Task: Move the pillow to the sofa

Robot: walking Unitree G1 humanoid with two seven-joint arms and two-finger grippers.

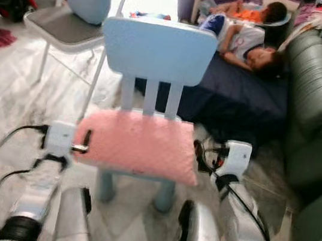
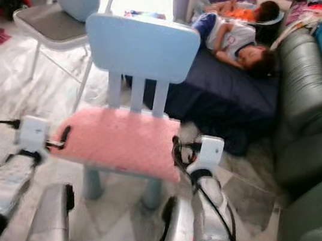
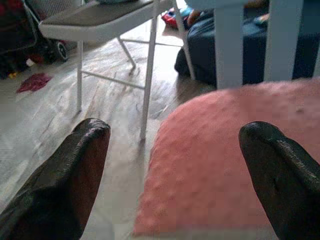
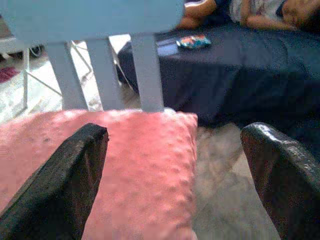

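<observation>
Pink pillow (image 1: 139,143) lies flat on seat of small light-blue chair (image 1: 157,50), covering the seat. Left gripper (image 3: 175,165) at the pillow's left edge, fingers spread wide; one finger (image 3: 280,170) over the pillow, the other (image 3: 65,180) off its side above the floor. Right gripper (image 4: 172,175) at the pillow's right edge, also spread: one finger (image 4: 60,180) over the pillow, the other beyond it. Contact with the fabric unclear, views blurred. Green sofa (image 1: 318,120) stands to the right. Two people lie on a dark mattress (image 1: 238,92) behind the chair. Grey folding chair (image 1: 66,24) at rear left.
</observation>
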